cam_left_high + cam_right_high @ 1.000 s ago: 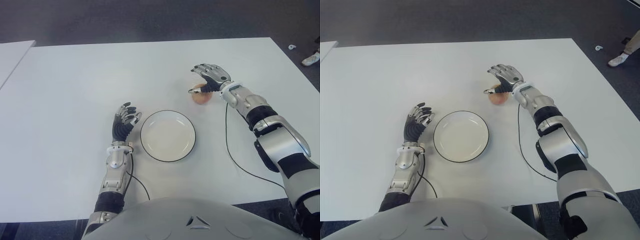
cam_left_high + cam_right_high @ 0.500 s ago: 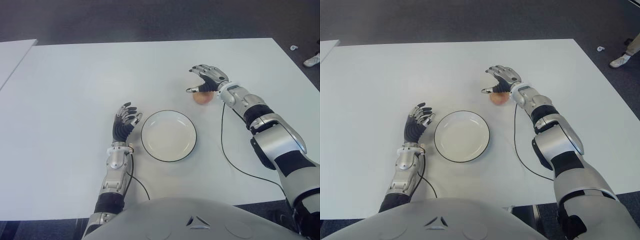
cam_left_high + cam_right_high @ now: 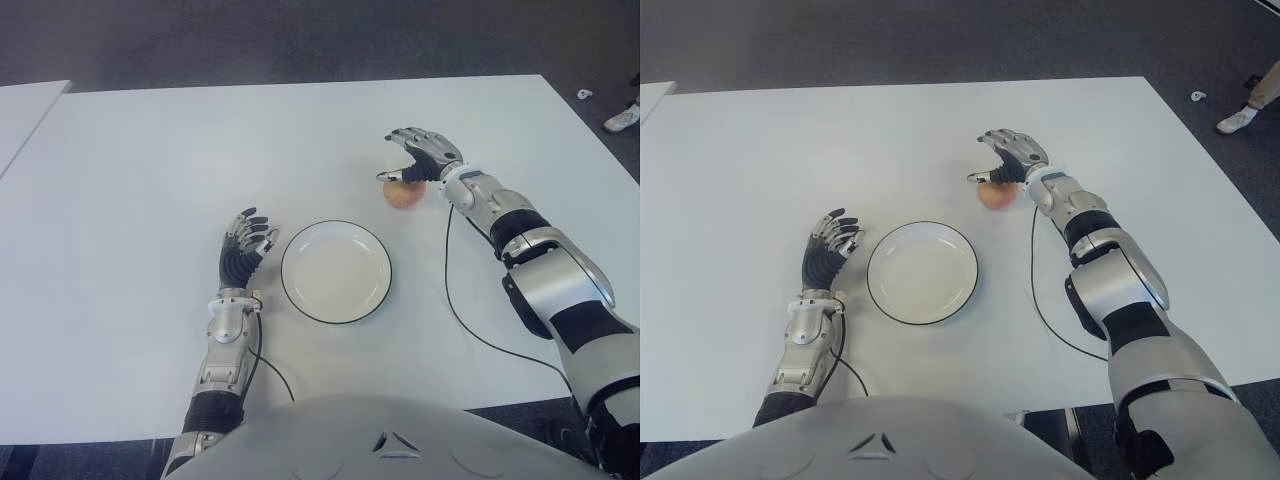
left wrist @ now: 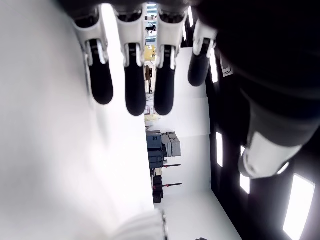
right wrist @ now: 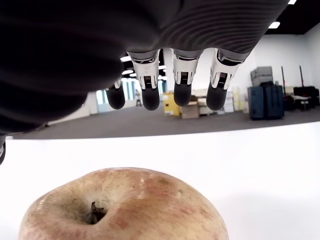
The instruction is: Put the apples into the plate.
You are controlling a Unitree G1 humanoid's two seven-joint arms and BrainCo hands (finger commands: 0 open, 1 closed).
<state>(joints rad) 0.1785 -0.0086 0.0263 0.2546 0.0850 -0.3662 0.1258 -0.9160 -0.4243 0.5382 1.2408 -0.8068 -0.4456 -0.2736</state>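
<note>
**Right hand open above the apple, plate bare**

Your right hand [image 3: 421,157] sits over the apple [image 3: 402,194] on the far right part of the white worktop [image 3: 150,160]. Its fingers [image 5: 182,85] are spread and reach out past the fruit, and in the right wrist view you can see clear space between them and the apple's skin, so the hand has hold of nothing. The thumb tip shows just to the left of the apple in the eye views; whether it touches the fruit you cannot tell from here.

The apple stands on the worktop, stem hollow up, beyond the plate [image 3: 336,272] and to its right, near it but apart from it. The plate is white with a dark rim and has nothing in it.

Your left hand [image 3: 243,248] shows just beside the plate's left edge, fingers loosely extended and pointing away from you, holding nothing; its wrist view shows them hanging relaxed.

A thin black cable [image 3: 458,306] runs from the right forearm across the worktop toward the near edge.
</note>
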